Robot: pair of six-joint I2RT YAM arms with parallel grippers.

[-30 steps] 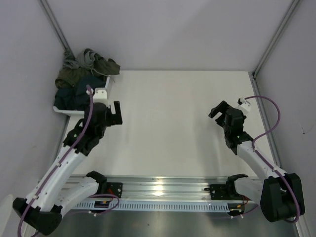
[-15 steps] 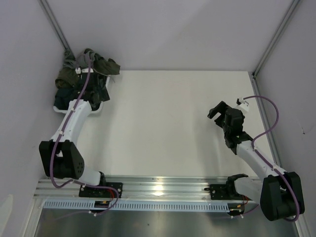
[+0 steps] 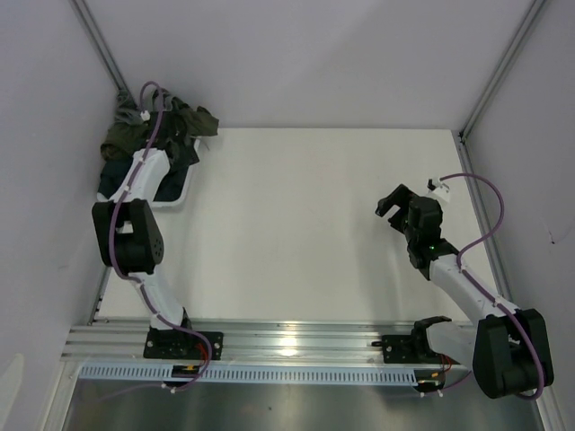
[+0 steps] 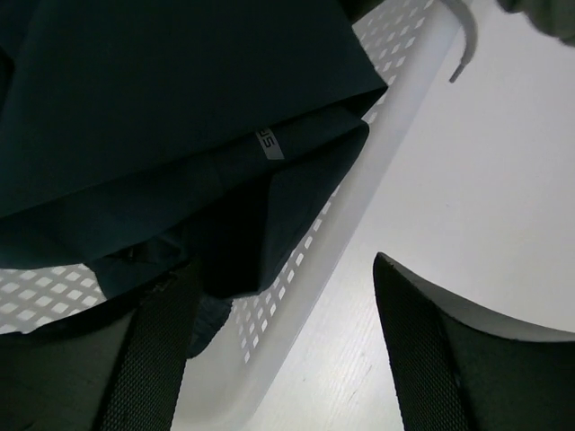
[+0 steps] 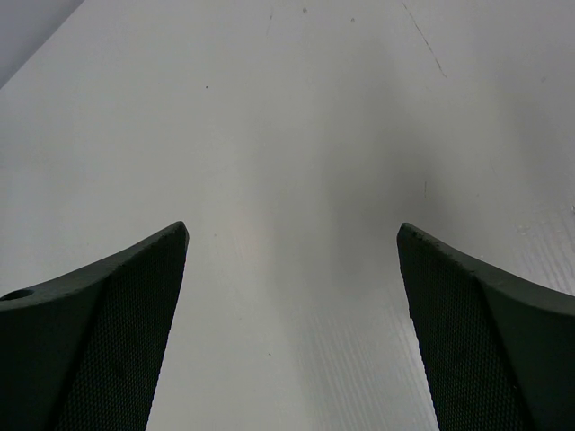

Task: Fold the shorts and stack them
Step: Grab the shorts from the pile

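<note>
The shorts lie heaped in a white mesh basket (image 3: 182,187) at the far left corner. The olive green pair (image 3: 117,140) and the light grey pair (image 3: 127,112) are on top at the back, and the dark navy pair (image 3: 111,177) is in front. My left gripper (image 3: 180,148) is open and empty, low over the basket's right side. In the left wrist view the gripper (image 4: 287,346) straddles the basket's rim (image 4: 337,269), with the navy shorts (image 4: 171,108) just ahead of it. My right gripper (image 3: 393,201) is open and empty above bare table, as the right wrist view (image 5: 292,314) shows.
Grey walls close in the table on the left, back and right. A white drawstring end (image 4: 462,47) hangs over the basket's rim. The arms' rail (image 3: 287,346) runs along the near edge.
My left arm has swung from the left middle of the table out to the far corner, and its gripper is now at the basket. The right arm has barely moved.
</note>
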